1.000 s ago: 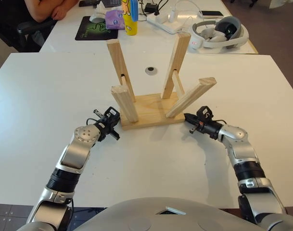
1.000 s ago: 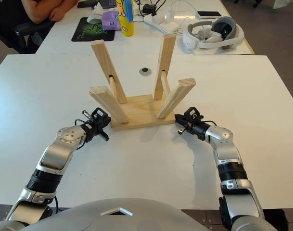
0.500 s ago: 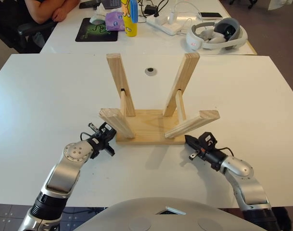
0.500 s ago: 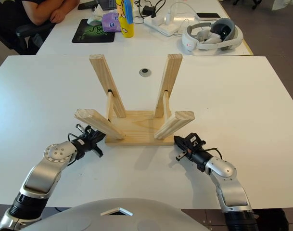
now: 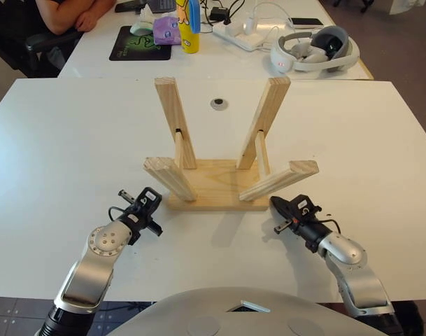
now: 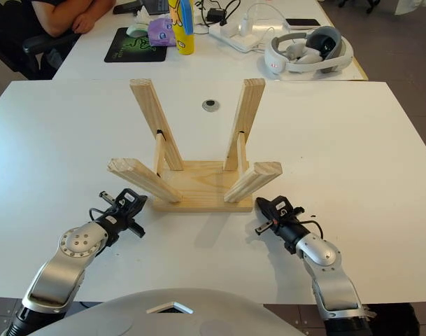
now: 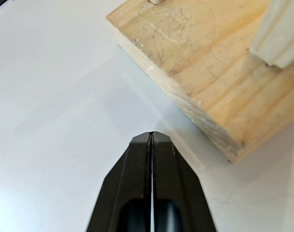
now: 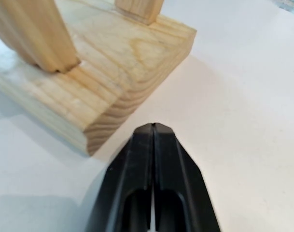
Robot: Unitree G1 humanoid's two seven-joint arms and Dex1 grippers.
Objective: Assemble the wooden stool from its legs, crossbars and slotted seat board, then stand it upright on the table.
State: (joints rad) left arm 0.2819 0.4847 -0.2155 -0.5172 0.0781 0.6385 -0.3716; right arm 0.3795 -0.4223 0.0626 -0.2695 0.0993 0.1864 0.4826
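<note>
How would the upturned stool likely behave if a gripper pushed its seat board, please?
The stool looks stiff solid wood, so it would probably slide as one piece. Resting seat-down on the smooth table, it seems unlikely to tip.

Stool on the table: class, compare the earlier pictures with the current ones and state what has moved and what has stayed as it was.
The stool slid toward the robot's side of the table and squared up. The left gripper and right gripper drew back with it and now sit just off its near corners, touching nothing, fingers shut. The stool stays upside down.
</note>
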